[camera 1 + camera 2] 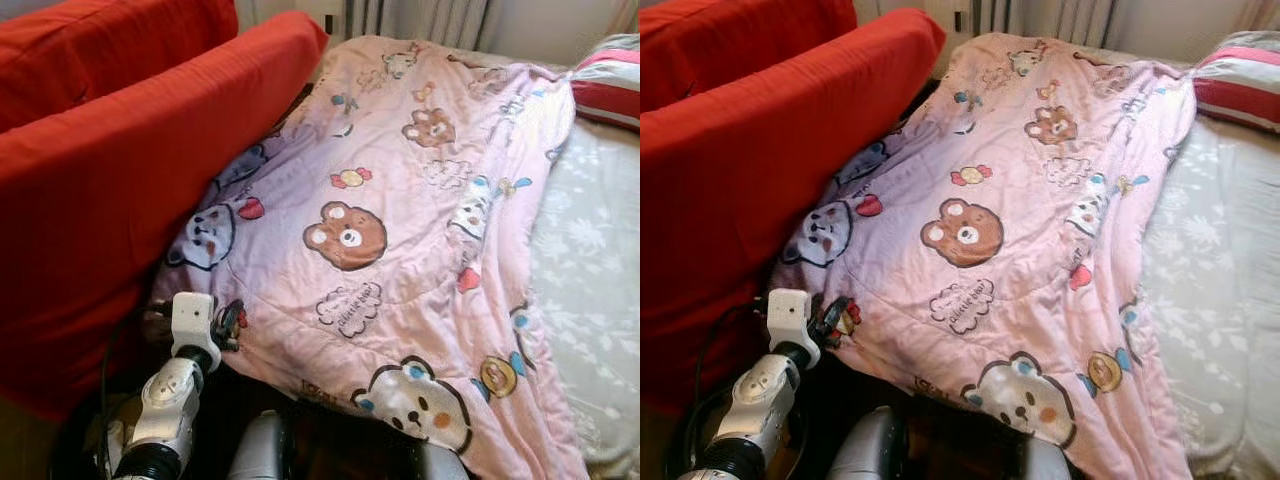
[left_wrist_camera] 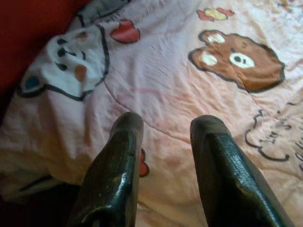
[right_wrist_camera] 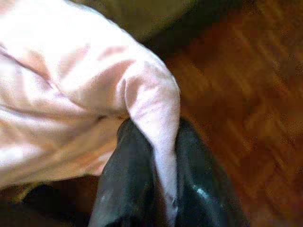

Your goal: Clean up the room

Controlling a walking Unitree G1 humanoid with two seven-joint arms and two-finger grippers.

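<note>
Pink quilt [image 1: 400, 230] with bear prints spread over a bed, running from near left to far right, its near edge hanging toward the wooden floor [image 3: 246, 94]. Red cushions [image 1: 110, 170] leaning against the quilt's left side. Striped pillow [image 1: 610, 80] at far right; pale floral sheet [image 1: 590, 280] bare on the right. Left gripper [image 2: 163, 125] at the quilt's near left corner, fingers [image 2: 118, 161] spread apart just above the fabric, grasping nothing. Right gripper [image 3: 158, 165] low at the near edge, clenched on a fold of the quilt pinched between its fingers.
</note>
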